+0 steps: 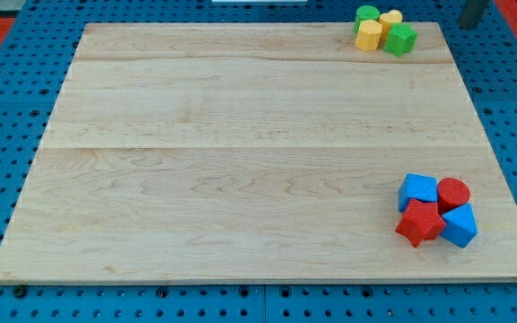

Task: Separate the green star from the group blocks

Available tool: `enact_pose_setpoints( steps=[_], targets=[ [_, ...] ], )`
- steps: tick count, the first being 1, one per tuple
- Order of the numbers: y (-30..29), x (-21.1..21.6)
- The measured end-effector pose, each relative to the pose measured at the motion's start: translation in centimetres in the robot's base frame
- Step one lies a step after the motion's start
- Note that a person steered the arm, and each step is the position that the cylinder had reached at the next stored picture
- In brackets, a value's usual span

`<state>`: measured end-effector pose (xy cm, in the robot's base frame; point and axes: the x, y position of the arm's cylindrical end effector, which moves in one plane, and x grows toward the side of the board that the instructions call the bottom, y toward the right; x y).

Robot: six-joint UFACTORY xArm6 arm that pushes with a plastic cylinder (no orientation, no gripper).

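The green star (402, 39) sits at the upper right of the tabletop (240, 161), touching a yellow block (369, 35) in a tight cluster with another green block (366, 14) and a second yellow block (390, 18). The push has not begun. My tip cannot be made out; only a dark rod (471, 13) shows at the frame's top right edge, with no hand to judge. Next, I judge, the tip must wedge in from the cluster's side and drive the star away. No writing is legible.
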<state>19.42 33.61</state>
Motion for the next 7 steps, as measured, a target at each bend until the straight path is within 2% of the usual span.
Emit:
enact_pose_setpoints(
  steps=[2, 4, 5, 6, 7],
  targets=[
    [-1.6, -0.3],
    [-10.8, -0.2],
    [-13.8, 2.0],
    [-14.2, 6.4],
    [-13.5, 6.3]
  ],
)
